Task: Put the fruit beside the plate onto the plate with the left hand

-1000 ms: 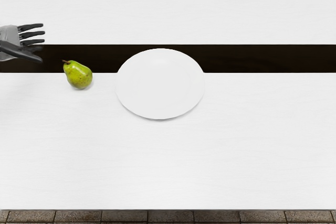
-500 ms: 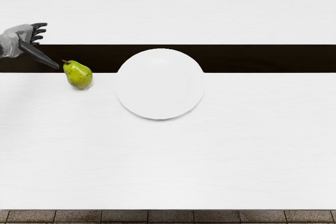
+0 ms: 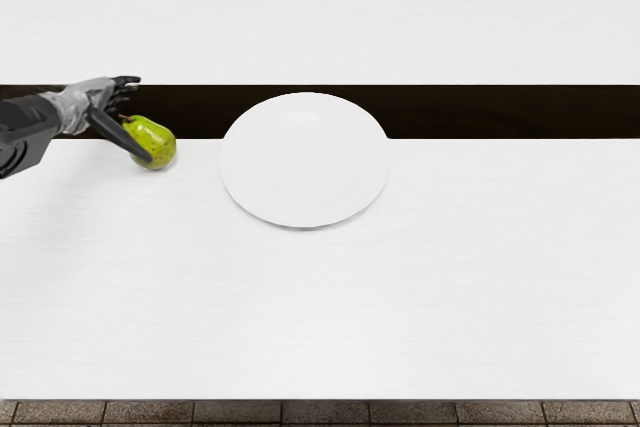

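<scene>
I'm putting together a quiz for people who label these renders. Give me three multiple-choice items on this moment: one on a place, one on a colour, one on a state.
1. Where is the pear relative to the plate?
A. On it
B. On the table, to the picture's left of it
C. To the picture's right of it

2. What colour is the pear?
A. Green
B. Red
C. Orange

3. What state is the plate in?
A. Holding the pear
B. Flipped over
C. Bare

Answers: 1 B, as the pear lies apart from the plate's left rim. 2 A, as its skin is yellow-green. 3 C, as nothing lies on its white surface.
</scene>
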Available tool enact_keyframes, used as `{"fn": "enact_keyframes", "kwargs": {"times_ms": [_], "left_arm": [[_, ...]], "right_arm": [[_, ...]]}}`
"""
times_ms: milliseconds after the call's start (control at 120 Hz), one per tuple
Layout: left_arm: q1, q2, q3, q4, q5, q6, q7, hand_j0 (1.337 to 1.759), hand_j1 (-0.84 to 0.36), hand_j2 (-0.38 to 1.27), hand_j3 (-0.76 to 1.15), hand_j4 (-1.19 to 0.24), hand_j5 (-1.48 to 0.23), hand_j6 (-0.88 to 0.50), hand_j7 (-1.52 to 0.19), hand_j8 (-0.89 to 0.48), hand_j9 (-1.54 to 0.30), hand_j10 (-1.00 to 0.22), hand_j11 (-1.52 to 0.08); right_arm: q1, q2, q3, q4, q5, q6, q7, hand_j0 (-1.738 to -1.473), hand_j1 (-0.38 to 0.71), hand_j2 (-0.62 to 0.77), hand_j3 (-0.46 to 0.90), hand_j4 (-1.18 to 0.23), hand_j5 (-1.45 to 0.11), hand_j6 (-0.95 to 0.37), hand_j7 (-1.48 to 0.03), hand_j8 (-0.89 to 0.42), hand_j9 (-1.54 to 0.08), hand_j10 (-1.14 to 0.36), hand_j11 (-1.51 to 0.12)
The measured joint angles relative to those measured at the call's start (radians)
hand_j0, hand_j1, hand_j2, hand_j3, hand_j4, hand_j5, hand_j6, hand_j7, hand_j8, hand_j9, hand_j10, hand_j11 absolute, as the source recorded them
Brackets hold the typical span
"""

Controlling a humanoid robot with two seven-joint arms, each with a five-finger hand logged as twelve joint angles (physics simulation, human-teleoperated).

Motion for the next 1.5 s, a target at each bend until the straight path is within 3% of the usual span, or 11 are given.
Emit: {"fn": "enact_keyframes", "kwargs": {"times_ms": [350,708,958,1117,1183,1500], "left_arm": [[0.013,0.050,0.018,-0.121,0.001,0.000,0.005,1.658,0.17,0.03,0.00,-0.15,-0.19,-0.15,-0.19,-0.15,-0.19,-0.15,-0.19],[0.018,0.060,0.013,-0.155,0.005,0.001,0.009,1.658,0.01,0.06,0.00,-0.32,-0.39,-0.33,-0.39,-0.33,-0.39,-0.33,-0.39],[0.023,0.058,0.021,-0.156,0.005,0.003,0.011,1.657,-0.07,0.09,0.00,-0.43,-0.49,-0.42,-0.50,-0.26,-0.50,-0.27,-0.50],[0.029,0.057,0.024,-0.157,0.005,0.004,0.015,1.657,-0.10,0.10,0.00,-0.46,-0.51,-0.37,-0.52,-0.26,-0.54,-0.30,-0.53],[0.031,0.058,0.029,-0.158,0.002,0.002,0.016,1.657,-0.13,0.09,0.00,-0.46,-0.55,-0.33,-0.56,-0.20,-0.58,-0.36,-0.56],[0.031,0.060,0.033,-0.159,-0.001,-0.005,0.019,1.658,-0.26,0.08,0.00,-0.35,-0.77,-0.18,-0.74,-0.10,-0.71,-0.29,-0.67]], "right_arm": [[0.000,0.000,0.000,0.000,0.000,0.000,0.000,-1.658,-0.35,0.00,0.00,0.00,0.00,0.00,0.00,0.00,0.00,0.00,0.00],[0.000,0.000,0.000,0.000,0.000,0.000,0.000,-1.658,-0.35,0.00,0.00,0.00,0.00,0.00,0.00,0.00,0.00,0.00,0.00],[0.000,0.000,0.000,0.000,0.000,0.000,0.000,-1.658,-0.35,0.00,0.00,0.00,0.00,0.00,0.00,0.00,0.00,0.00,0.00],[0.000,0.000,0.000,0.000,0.000,0.000,0.000,-1.658,-0.35,0.00,0.00,0.00,0.00,0.00,0.00,0.00,0.00,0.00,0.00],[0.000,0.000,0.000,0.000,0.000,0.000,0.000,-1.658,-0.35,0.00,0.00,0.00,0.00,0.00,0.00,0.00,0.00,0.00,0.00],[0.000,0.000,0.000,0.000,0.000,0.000,0.000,-1.658,-0.35,0.00,0.00,0.00,0.00,0.00,0.00,0.00,0.00,0.00,0.00]]}}
